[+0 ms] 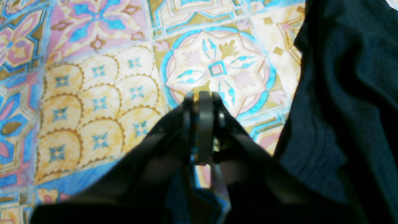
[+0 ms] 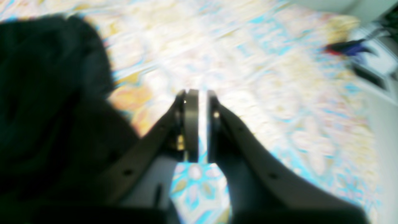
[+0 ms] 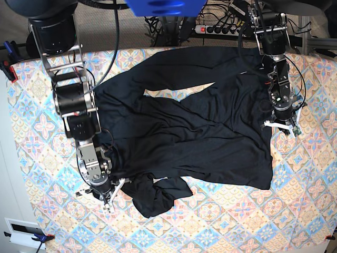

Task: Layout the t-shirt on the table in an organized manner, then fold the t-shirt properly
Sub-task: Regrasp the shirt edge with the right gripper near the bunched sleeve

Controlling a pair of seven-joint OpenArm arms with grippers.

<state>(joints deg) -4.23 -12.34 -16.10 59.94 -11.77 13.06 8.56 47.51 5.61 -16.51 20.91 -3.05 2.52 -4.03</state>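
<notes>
The black t-shirt (image 3: 195, 126) lies spread across the patterned table (image 3: 237, 221), creased, with a bunched lump of cloth at its lower left corner. My left gripper (image 3: 283, 129) sits at the shirt's right edge. In the left wrist view it (image 1: 203, 95) is shut and holds nothing, hovering over bare table (image 1: 93, 93) with the t-shirt (image 1: 342, 93) just to its right. My right gripper (image 3: 105, 203) is beside the bunched corner. In the blurred right wrist view it (image 2: 202, 93) is shut to a thin slit and holds nothing, with the t-shirt (image 2: 46, 93) to its left.
A power strip (image 3: 216, 29) and cables lie beyond the table's far edge. A red and blue clamp (image 3: 8, 68) grips the table's left edge, and another clamp (image 2: 348, 48) shows in the right wrist view. A white box (image 3: 23, 232) sits off the lower left corner.
</notes>
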